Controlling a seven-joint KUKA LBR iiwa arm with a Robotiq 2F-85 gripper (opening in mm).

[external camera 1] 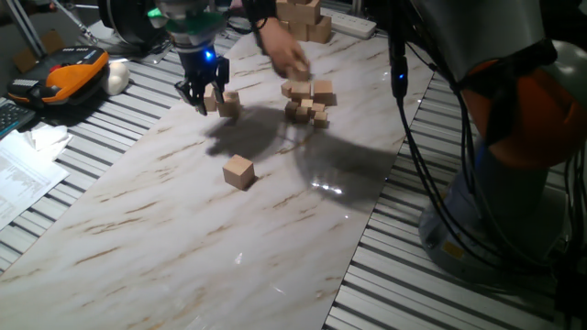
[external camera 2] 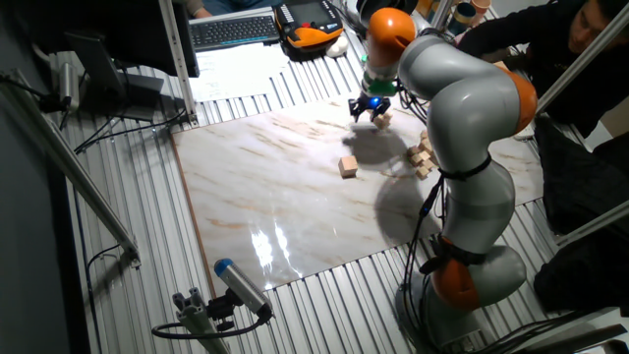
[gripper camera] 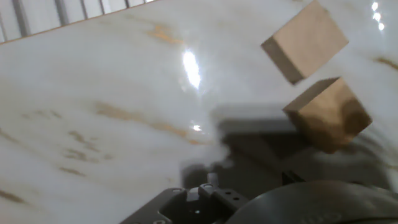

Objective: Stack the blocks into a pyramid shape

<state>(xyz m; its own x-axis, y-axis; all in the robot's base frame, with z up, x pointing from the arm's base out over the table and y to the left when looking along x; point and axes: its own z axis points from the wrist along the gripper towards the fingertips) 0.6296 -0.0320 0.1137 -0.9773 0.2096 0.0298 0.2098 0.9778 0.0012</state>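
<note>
One fixed view: pincer (external camera 1: 204, 99) low over far end of marble table (external camera 1: 183, 238), fingers apart and gripping nothing, two blocks (external camera 1: 224, 101) just beside it, a lone block (external camera 1: 238, 171) nearer mid-table, a loose cluster (external camera 1: 308, 99) to the right with a person's hand (external camera 1: 292, 57) blurred above it. Hand view: two blocks (gripper camera: 317, 81) off to the right of the fingers' line, not between them. Risks as judged: closing off-centre and knocking a block aside; collision with the hand near the cluster; no pyramid tier yet formed.

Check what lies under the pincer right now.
Two blocks sit close together on the marble tabletop by the pincer. The fingertips block the fixed views, but they are above the blocks, not touching them.
</note>
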